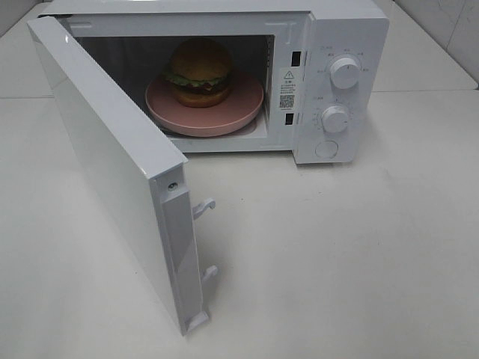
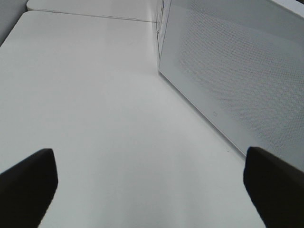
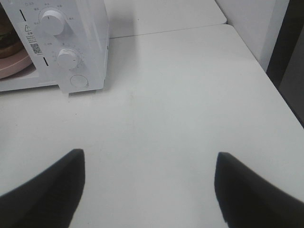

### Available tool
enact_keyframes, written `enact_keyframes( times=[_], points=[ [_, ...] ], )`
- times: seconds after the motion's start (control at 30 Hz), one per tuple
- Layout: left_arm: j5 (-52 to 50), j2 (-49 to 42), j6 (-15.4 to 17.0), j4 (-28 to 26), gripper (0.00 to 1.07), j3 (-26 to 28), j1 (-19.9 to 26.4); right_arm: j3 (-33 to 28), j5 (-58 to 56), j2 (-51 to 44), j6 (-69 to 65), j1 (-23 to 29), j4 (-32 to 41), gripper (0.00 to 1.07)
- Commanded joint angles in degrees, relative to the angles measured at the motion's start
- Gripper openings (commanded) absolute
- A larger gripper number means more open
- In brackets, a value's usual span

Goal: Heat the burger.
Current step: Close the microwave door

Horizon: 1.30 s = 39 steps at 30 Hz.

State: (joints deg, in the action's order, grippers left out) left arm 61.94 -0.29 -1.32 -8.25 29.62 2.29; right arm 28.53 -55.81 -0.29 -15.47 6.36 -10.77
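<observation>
The burger (image 1: 198, 72), golden bun over green lettuce and a dark patty, sits on a pink plate (image 1: 247, 105) inside the open white microwave (image 1: 340, 45). Its door (image 1: 112, 164) swings out wide toward the front left. Neither arm shows in the high view. In the left wrist view my left gripper (image 2: 149, 187) stands open over bare table, the door's outer face (image 2: 237, 80) just ahead of it. My right gripper (image 3: 147, 187) is open and empty in front of the microwave's control panel (image 3: 66, 47); a sliver of the burger (image 3: 5, 35) and plate (image 3: 14, 66) shows there.
Two dials (image 1: 345, 72) (image 1: 335, 119) and a round button (image 1: 327, 149) sit on the microwave's right panel. Latch hooks (image 1: 203, 207) stick out from the door's edge. The white table (image 1: 337, 254) spreads in front; its right edge (image 3: 280, 95) drops off near a wall.
</observation>
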Motion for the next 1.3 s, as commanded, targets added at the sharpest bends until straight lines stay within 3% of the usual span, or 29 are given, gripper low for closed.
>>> enact_keyframes(
  times=[0.03, 0.37, 0.57, 0.67, 0.7, 0.73, 0.77, 0.8, 0.83, 0.87, 0.93, 0.97, 1.0, 1.03, 1.07, 1.2, 1.3],
  points=[
    [-0.8, -1.0, 0.0, -0.1, 1.0, -0.1, 0.2, -0.1, 0.1, -1.4, -0.4, -0.3, 0.2, 0.73],
    [-1.2, -1.0, 0.6, -1.7, 1.0, -0.1, 0.2, -0.1, 0.1, -1.4, -0.4, -0.3, 0.2, 0.73],
    [-3.6, -1.0, 0.7, -2.0, 0.94, 1.4, 0.2, -0.1, 0.1, -1.4, -0.4, -0.3, 0.2, 0.73],
    [-8.2, -1.0, 0.7, -1.8, 0.85, 1.6, 0.2, -0.1, 0.1, -1.4, -0.5, -0.3, 0.2, 0.73],
    [-11.1, -0.7, 0.7, -1.8, 0.75, 1.6, 0.2, -0.1, 0.1, -1.4, -0.5, -0.3, 0.2, 0.73],
    [-11.1, -0.7, 0.7, -1.8, 0.75, 1.6, 0.2, -0.1, 0.1, -1.4, -0.5, -0.3, 0.2, 0.73],
    [-12.1, -0.3, 0.6, -1.8, 0.68, 1.6, 0.2, -0.1, 0.1, -1.4, -0.5, -0.3, 0.2, 0.73],
    [-14.3, 1.0, 0.6, -1.8, 0.55, 1.5, 0.2, -0.1, 0.1, -1.4, -0.5, -0.3, 0.2, 0.73],
    [-14.3, 1.0, 0.6, -1.8, 0.55, 1.5, 0.2, -0.1, 0.1, -1.4, -0.5, -0.3, 0.2, 0.73],
    [-16.8, 2.8, 0.4, -1.5, 0.43, 1.2, 0.2, -0.1, 0.1, -1.4, -0.5, -0.3, 0.2, 0.73],
    [-17.9, 3.9, 0.1, -1.4, 0.38, 0.9, 0.2, -0.1, 0.1, -1.4, -0.5, -0.3, 0.2, 0.73],
    [-21.5, 6.4, -0.1, -1.3, 0.24, 0.1, 0.2, -0.1, 0.1, -1.4, -0.5, -0.3, 0.2, 0.73],
    [-21.5, 6.4, -0.1, -1.3, 0.24, 0.1, 0.2, -0.1, 0.1, -1.4, -0.5, -0.3, 0.2, 0.73],
    [-24.9, 9.5, -0.1, -1.4, 0.1, -0.8, 0.2, -0.1, 0.1, -1.4, -0.5, -0.3, 0.2, 0.73],
    [-26.5, 10.8, -0.1, -1.4, 0.04, -1.0, 0.2, -0.1, 0.1, -1.4, -0.5, -0.3, 0.2, 0.73],
    [-32.5, 15.2, -0.3, -1.4, 0.0, -2.1, 0.2, -0.1, 0.1, -1.4, -0.5, -0.3, 0.2, 0.73],
    [-44.1, 20.3, -0.5, -1.5, 0.0, -5.0, 0.2, -0.1, 0.1, -1.4, -0.5, -0.3, 0.2, 0.73]
  ],
)
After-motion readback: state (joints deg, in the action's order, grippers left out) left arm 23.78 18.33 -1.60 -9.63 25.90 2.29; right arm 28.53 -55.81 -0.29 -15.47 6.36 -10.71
